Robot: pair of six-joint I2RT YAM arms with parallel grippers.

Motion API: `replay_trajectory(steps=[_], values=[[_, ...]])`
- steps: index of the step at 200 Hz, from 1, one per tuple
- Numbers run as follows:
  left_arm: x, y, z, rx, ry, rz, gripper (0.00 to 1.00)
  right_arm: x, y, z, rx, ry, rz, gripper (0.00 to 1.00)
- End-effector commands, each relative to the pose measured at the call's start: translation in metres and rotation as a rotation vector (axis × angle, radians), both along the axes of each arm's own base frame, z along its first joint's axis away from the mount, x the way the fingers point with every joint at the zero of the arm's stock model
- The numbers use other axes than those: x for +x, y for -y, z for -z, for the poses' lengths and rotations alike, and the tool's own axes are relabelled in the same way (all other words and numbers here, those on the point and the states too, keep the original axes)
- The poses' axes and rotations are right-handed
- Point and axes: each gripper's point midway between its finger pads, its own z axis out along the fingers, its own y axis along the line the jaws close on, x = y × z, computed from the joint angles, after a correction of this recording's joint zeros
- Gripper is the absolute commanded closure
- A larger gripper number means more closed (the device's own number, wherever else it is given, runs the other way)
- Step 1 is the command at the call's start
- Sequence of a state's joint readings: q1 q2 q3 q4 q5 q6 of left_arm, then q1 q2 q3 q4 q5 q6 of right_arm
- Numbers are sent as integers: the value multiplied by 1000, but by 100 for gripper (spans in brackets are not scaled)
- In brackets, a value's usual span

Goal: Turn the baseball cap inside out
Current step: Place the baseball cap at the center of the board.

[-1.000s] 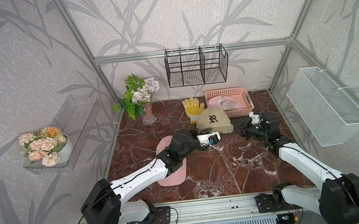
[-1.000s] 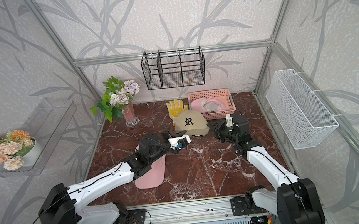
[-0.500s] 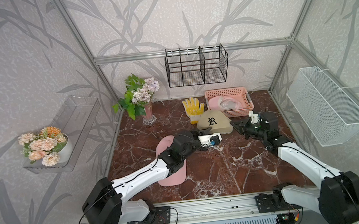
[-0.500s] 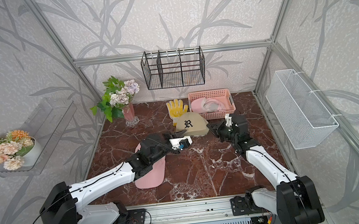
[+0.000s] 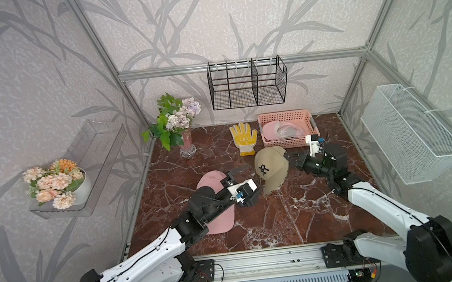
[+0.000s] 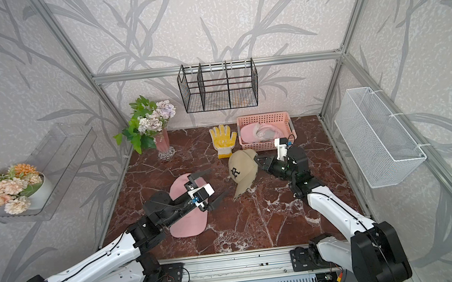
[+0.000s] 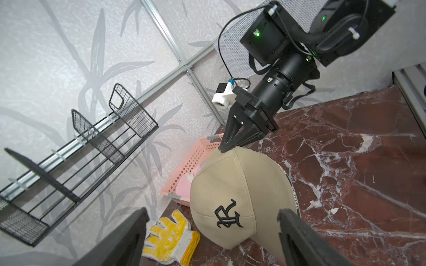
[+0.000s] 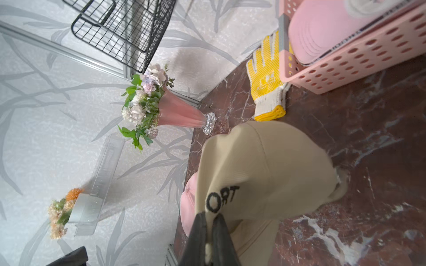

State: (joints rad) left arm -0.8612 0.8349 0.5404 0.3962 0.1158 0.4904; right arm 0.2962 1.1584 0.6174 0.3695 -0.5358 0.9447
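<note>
While the right gripper (image 5: 289, 156) pinches the back rim of the beige baseball cap (image 5: 272, 168), its jaws closed tight on the fabric, the cap hangs tilted over the marble surface (image 5: 256, 224). It is toward the back edge and right of centre, just in front of the pink basket (image 5: 285, 115) and near the yellow glove (image 5: 243, 138). The tip of the brim points down toward the front edge and looks to be resting on the marble, though I can't be sure it touches.

The left gripper (image 6: 219, 182) stands with its jaws spread wide, holding nothing, just beside the cap's front panel. In the left wrist view the embroidered letter sits squarely between the two open fingers. That arm reaches across a pink cap (image 5: 219, 222) lying flat near the left edge.

The outer side faces out and the crown is rounded, so I'd say the turning itself is not yet done. This looks like the set-up step, with one arm holding the cap up for the other.

Next, I'd expect the left gripper to need a hold on the rim opposite the right one, or a push into the crown from outside. The right grip must keep firm meanwhile, since the fabric is soft and will fold and slide.
</note>
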Motion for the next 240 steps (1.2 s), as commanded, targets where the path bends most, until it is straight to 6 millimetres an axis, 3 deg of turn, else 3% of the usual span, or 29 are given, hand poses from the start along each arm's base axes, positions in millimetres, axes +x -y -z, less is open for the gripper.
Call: replay_trajectory(steps=[1, 26, 70, 112, 151, 240], values=[[15, -24, -27, -243, -120, -135, 7, -5, -27, -18, -30, 218, -130, 100], [26, -39, -32, -316, -183, -229, 7, -12, -54, -25, -3, 318, -241, 100], [33, -52, -30, -363, -212, -298, 7, -14, -80, 12, -13, 264, -329, 100], [35, -53, -24, -355, -220, -310, 6, -29, -75, 61, -27, 185, -342, 100], [37, -52, -19, -348, -234, -314, 7, -41, -62, 98, -113, 146, -315, 88], [38, -51, -16, -348, -252, -313, 7, -40, -50, 129, -315, 184, -227, 87]])
